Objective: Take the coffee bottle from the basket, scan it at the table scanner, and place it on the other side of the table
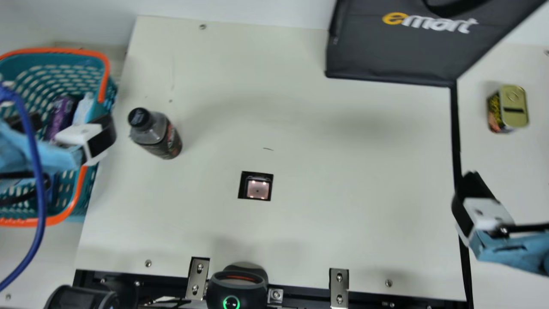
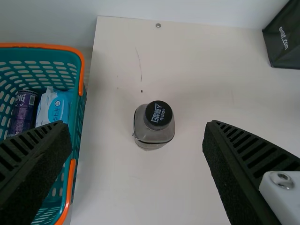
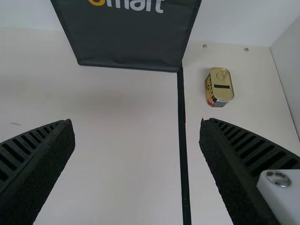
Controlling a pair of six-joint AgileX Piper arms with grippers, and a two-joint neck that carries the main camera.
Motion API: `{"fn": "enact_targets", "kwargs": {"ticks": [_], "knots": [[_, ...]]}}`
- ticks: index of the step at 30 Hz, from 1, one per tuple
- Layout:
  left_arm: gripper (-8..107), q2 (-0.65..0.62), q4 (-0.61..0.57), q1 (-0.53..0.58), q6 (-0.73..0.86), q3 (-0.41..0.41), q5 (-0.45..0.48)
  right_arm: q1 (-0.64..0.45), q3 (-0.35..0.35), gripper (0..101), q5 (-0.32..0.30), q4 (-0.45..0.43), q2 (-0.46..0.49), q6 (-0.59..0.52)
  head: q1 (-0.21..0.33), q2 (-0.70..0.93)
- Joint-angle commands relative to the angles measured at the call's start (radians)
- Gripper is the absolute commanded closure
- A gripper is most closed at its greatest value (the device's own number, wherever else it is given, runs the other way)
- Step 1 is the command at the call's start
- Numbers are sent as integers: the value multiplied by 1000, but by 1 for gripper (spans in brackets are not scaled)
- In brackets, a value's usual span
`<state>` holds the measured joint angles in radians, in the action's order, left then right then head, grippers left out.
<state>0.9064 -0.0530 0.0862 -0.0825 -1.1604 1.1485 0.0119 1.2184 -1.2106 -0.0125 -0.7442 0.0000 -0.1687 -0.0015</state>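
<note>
The coffee bottle (image 1: 161, 136), dark with a black cap, stands upright on the table between the basket (image 1: 79, 195) and the table scanner (image 1: 258, 189). My left gripper (image 1: 101, 137) is over the basket's right side, left of the bottle. In the left wrist view the bottle (image 2: 153, 133) shows beyond the widely parted fingers of my left gripper (image 2: 137, 159), untouched. My right gripper (image 1: 465, 197) is above the black line at the table's right. In the right wrist view my right gripper (image 3: 136, 159) is open with nothing between its fingers.
A dark bag (image 1: 394, 51) stands at the back right. A tin can (image 1: 510, 107) stands right of the black line. The basket holds a purple can (image 2: 22, 112) and a blue-white packet (image 2: 52, 107). A black device with a green ring (image 1: 236, 287) is at the front edge.
</note>
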Motion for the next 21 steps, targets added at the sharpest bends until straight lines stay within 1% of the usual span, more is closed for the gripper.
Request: {"fn": "enact_targets", "kwargs": {"ticks": [1,9,21], "knots": [[9,0,0,0,0,0,0,0,0,6,0,0,0,0,30,-26],[9,25,6,8,-5,-9,4,0,0,6,0,0,0,0,30,-26],[9,153,42,65,-68,-56,28,0,0,6,0,0,0,0,30,-26]]}}
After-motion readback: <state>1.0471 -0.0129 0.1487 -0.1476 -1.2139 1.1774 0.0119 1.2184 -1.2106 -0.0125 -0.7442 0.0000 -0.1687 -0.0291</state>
